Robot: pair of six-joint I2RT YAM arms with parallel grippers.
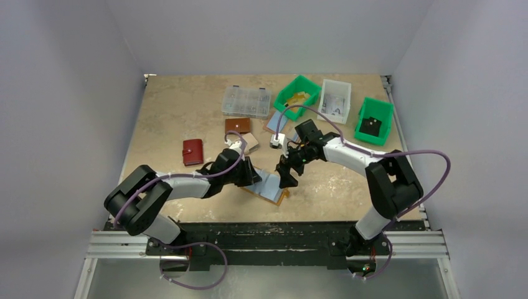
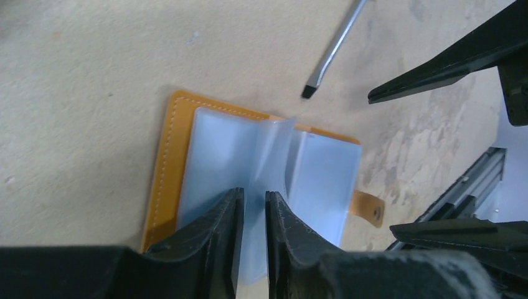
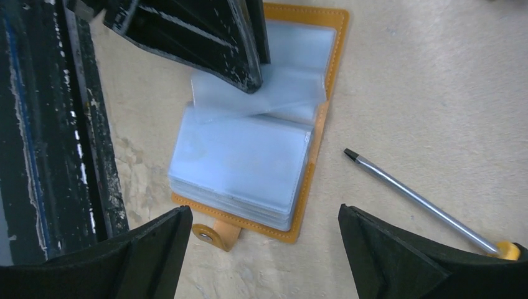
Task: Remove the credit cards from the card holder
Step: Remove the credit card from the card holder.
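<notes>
The mustard card holder lies open on the table near the front edge. It also shows in the left wrist view and in the right wrist view, with stacked pale blue-grey sleeves and a snap tab. I cannot tell the credit cards from the sleeves. My left gripper is nearly shut on one lifted, curved sleeve leaf at the holder's fold. My right gripper is wide open and empty, just above the holder's tab end.
A screwdriver lies beside the holder. A red wallet and a brown wallet lie to the left. At the back stand a clear organiser box, two green bins and a white bin. The black front rail is close.
</notes>
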